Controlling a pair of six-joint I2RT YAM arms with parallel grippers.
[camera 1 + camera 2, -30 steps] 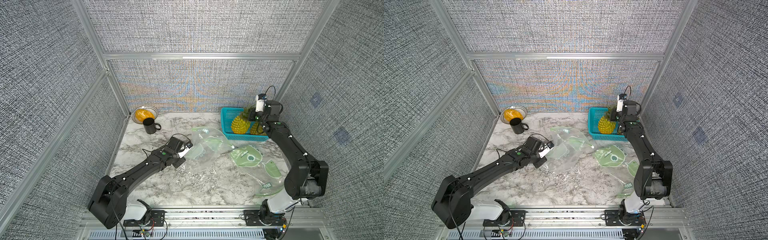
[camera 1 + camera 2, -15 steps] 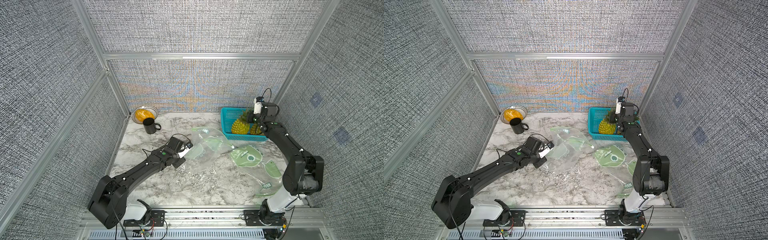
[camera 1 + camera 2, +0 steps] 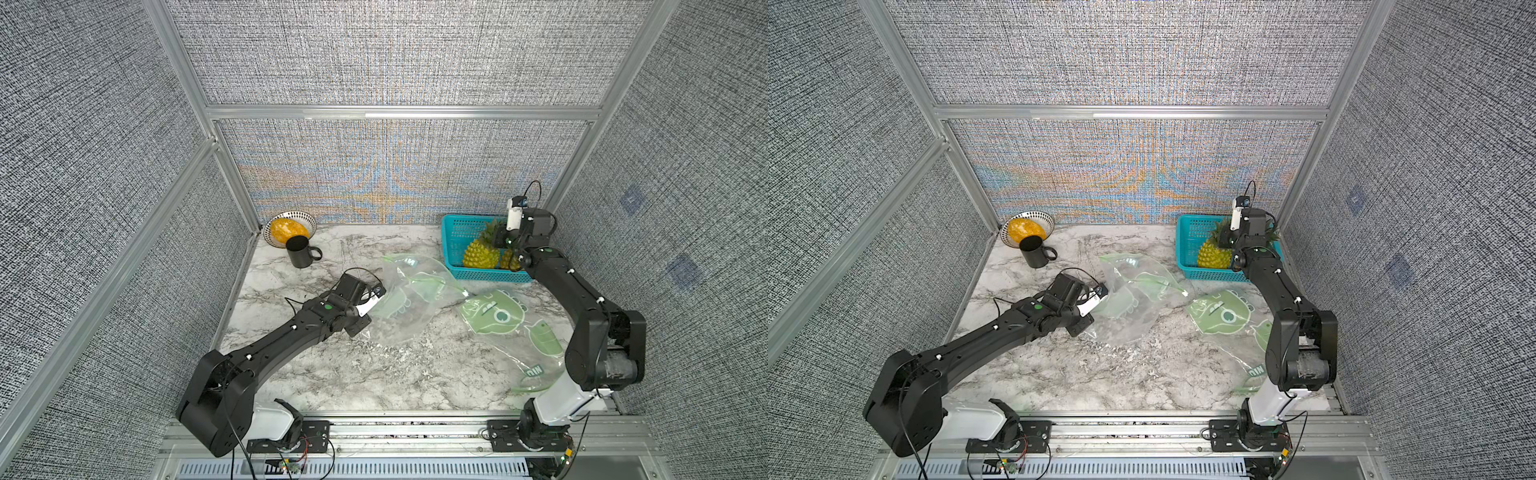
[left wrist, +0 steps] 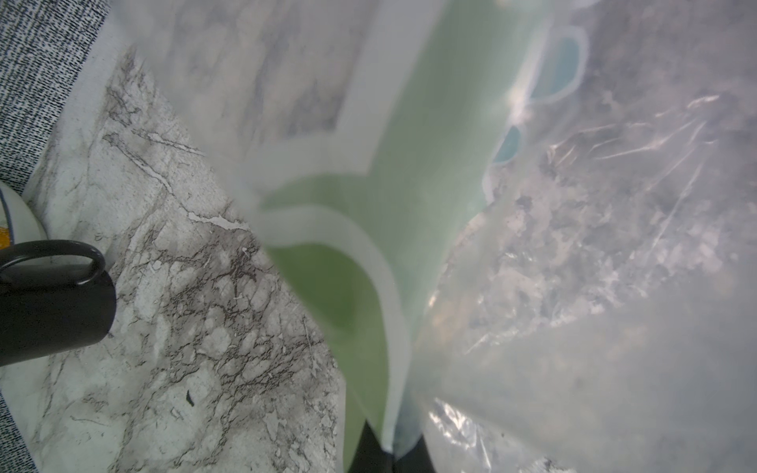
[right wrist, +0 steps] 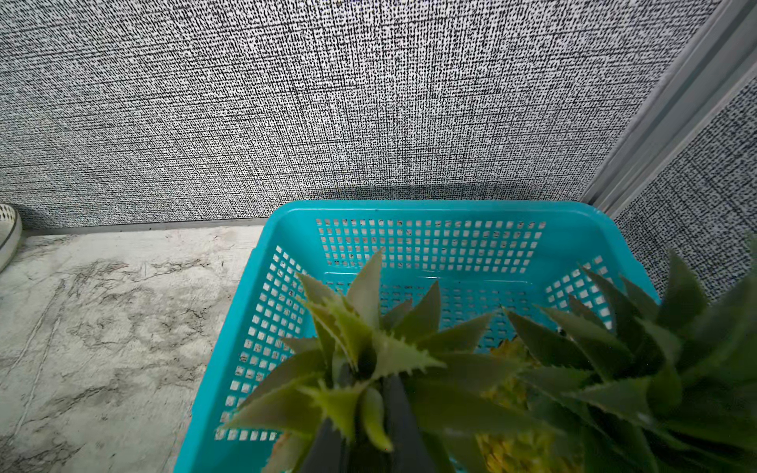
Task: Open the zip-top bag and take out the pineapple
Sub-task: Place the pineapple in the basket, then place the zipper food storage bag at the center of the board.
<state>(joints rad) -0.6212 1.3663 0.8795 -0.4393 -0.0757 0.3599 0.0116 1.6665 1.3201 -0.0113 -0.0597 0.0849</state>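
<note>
Marble tabletop (image 3: 316,374) inspected: the left fingers (image 4: 366,456) are pinched tight on an edge of the empty zip-top bag (image 3: 409,291) near centre, apparently to anchor it. At 2 o'clock, the right fingers (image 5: 399,417) are clamped narrow on the crown of the pineapple (image 3: 480,254), upright in the teal basket (image 3: 455,232), evidently for set-down.

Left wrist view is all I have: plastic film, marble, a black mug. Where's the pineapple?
Observer: The pineapple is inside the teal basket at the table's far right corner, with no film around it.
Operator: Is the right claw holding it?
Observer: Yes. In the right wrist view the right claw is shut on its crown leaves.
Operator: Anything else in that basket?
Observer: A second pineapple is right beside it.
</note>
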